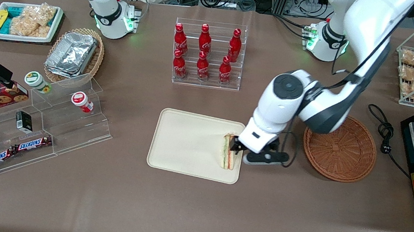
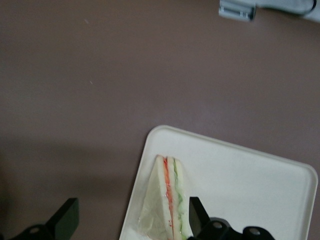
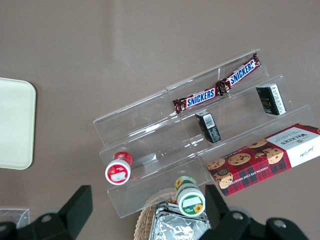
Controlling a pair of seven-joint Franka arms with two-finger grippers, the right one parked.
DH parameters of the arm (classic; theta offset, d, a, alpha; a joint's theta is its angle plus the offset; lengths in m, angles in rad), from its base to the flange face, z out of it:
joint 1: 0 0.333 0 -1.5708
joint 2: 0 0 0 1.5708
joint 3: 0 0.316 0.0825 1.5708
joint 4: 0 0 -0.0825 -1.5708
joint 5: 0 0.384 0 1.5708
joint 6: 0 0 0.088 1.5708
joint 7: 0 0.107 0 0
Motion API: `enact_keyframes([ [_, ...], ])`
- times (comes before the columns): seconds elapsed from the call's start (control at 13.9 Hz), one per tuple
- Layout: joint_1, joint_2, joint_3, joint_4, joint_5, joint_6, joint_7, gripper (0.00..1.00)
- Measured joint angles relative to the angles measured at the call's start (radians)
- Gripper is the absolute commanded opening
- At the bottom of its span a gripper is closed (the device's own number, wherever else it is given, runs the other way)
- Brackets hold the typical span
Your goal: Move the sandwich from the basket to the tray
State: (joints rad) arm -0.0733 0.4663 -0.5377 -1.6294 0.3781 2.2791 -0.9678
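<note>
The sandwich (image 1: 228, 152) stands on edge on the tray (image 1: 186, 145), along the tray's short edge at the working arm's end, about midway between the near corner and the far one. In the wrist view its filling stripes (red, then green) run roughly parallel to that edge, and the wedge sits fully inside the low rim. The gripper (image 1: 236, 146) is high above the sandwich and the tray's rim. Its fingers are spread wide: one fingertip (image 2: 196, 216) is high above the tray, well clear of the bread, while the other fingertip (image 2: 66, 217) hangs well apart, out over the bare table (image 2: 100, 75). Neither pad seems to be pinching anything, so the sandwich looks released and resting on the tray on its own.

The step in hand appears to be clearing away. To do it well, the arm should stay high, with the fingers kept apart, so the near finger does not drag across the bread and topple the wedge off the rim, which lies close by. A sideways pull toward the basket (image 1: 339, 147) is less risky now that height is gained.

Farther from the camera, the reddish basket sits empty beside the tray, toward the working arm's end of the table.
</note>
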Motion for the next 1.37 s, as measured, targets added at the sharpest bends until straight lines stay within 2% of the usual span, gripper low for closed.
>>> enact_keyframes([
  [0.22, 0.033, -0.054, 0.000, 0.069, -0.081, -0.150, 0.033, 0.99],
  [0.5, 0.110, -0.104, 0.002, 0.169, -0.219, -0.375, 0.197, 0.99],
  [0.79, 0.201, -0.217, 0.008, 0.186, -0.317, -0.607, 0.316, 0.99],
  [1.08, 0.199, -0.356, 0.144, 0.173, -0.409, -0.767, 0.463, 0.99],
  [1.37, 0.157, -0.514, 0.311, 0.056, -0.463, -0.800, 0.584, 0.99],
])
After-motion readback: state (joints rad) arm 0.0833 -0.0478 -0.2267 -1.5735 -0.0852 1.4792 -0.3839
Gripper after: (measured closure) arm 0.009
